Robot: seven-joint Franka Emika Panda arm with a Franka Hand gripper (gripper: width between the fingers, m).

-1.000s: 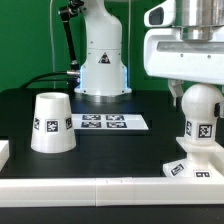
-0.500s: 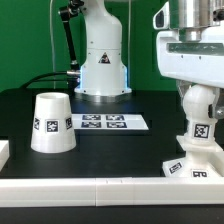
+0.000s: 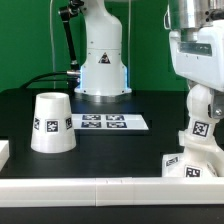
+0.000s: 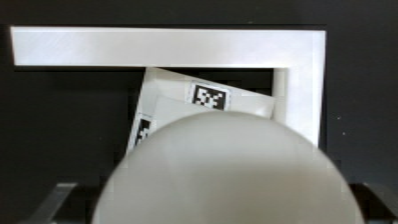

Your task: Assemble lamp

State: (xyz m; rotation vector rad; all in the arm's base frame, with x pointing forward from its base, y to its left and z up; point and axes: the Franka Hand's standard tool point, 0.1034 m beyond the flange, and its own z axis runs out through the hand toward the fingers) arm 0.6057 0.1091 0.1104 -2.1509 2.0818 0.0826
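Observation:
The white ball bulb (image 3: 205, 115) stands upright on the stepped square base (image 3: 196, 166) at the exterior view's right, near the front. My gripper (image 3: 203, 97) comes down over the bulb's top and is shut on it. In the wrist view the bulb (image 4: 222, 165) fills the picture between my dark fingers (image 4: 64, 203), with my gripper (image 4: 217, 205) around it. The tagged base (image 4: 199, 95) shows beyond it, turned askew in a corner of the white frame (image 4: 160, 48). The cone shade (image 3: 50, 122) stands alone at the exterior view's left.
The marker board (image 3: 103, 122) lies flat in the middle, in front of the arm's pedestal (image 3: 101, 65). A low white wall (image 3: 100, 187) runs along the front edge, with a white block (image 3: 3, 152) at the far left.
My gripper has moved toward the exterior view's right. The bulb and base have turned with it, and the base's tag has turned a little.

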